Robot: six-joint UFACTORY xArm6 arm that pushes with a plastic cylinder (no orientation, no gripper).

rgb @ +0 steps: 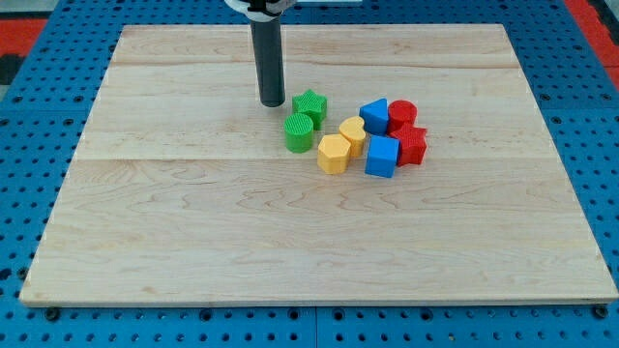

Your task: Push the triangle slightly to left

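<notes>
Blue triangle [375, 114] lying near the middle of the wooden board [193, 242], a little toward the view's top and right, pointed end up. Sits well apart from my tip [272, 103], off to the tip's right in the view, with the green star [309, 104] between the two. Touching or nearly touching the red cylinder [403, 112] on its right side, the yellow heart-like block [353, 131] just below and left of it, the blue cube [382, 155] just below it.

Rod standing upright, coming down from the view's top edge, dark and straight, with a white fitting barely visible where it leaves the frame. My tip resting at board height just beside the green star's left side, very close; whether actually touching cannot be told. Green cylinder [299, 132] just below and right of the tip, snug against the star's lower edge.

No grasping tool here: only a bare rod end, holding nothing, pressing on no block that can be confirmed.

Yellow hexagonal block [334, 154] at the lower left of the cluster, next to the heart-like one. Red star-like block [412, 145] at the cluster's right, against the blue cube. Blue pegboard [39, 106] surrounding the board on all sides
</notes>
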